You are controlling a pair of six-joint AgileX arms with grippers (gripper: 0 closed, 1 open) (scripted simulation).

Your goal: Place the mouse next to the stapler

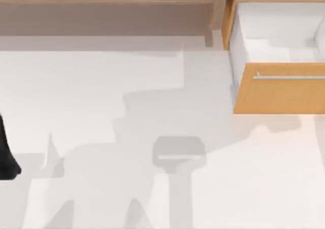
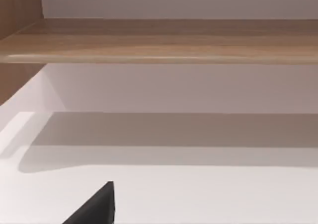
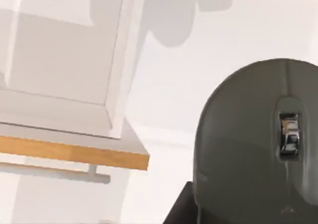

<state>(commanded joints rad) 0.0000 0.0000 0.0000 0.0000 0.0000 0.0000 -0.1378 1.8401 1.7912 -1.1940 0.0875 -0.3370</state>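
A: Top view — what appears?
B: A white worktop (image 1: 101,97); at 1 o'clock an open orange-wood drawer with a white interior (image 1: 277,61) and a silver bar handle (image 1: 289,77); along 12 o'clock a long brown wooden shelf (image 1: 106,8). A black part of the left arm (image 1: 6,153) sits at the 9 o'clock edge.

A: Left wrist view?
B: The wooden shelf board (image 2: 159,40) above the white surface, and one black finger tip of the left gripper (image 2: 97,206); whether the fingers are spread or pressed together, I cannot tell.

A: Right wrist view?
B: The smooth dark grey-black domed mouse with a metallic scroll wheel (image 3: 253,144) sits close under the camera, above the worktop, with the drawer's front edge (image 3: 74,154) beside it. A black part lies against the mouse's lower edge; the right fingers' state cannot be told.
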